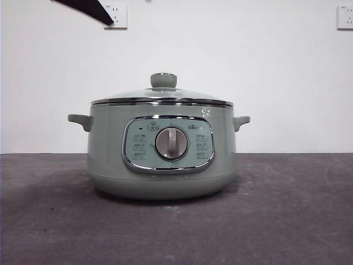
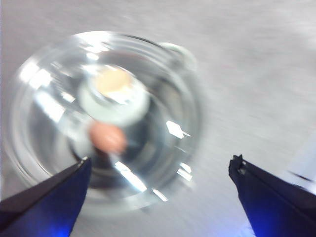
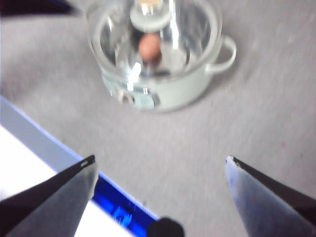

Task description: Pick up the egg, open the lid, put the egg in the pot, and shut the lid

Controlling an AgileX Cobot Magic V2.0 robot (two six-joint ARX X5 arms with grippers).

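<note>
The left gripper (image 2: 160,170), jaws apart and empty, hangs above the lid (image 2: 106,116), which sits on the pot (image 1: 162,149); the blurred egg (image 2: 107,137) apparently lies inside. The right gripper (image 3: 160,165), well back from the pot, is spread too.

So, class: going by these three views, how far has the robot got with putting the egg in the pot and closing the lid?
It looks finished. The egg lies inside the pot, seen through the glass of both wrist views. The lid sits level on the pot's rim, closed. Nothing is in hand: the left gripper and right gripper are open, empty and clear of the pot. No step appears left, beyond the arms retreating.
</note>
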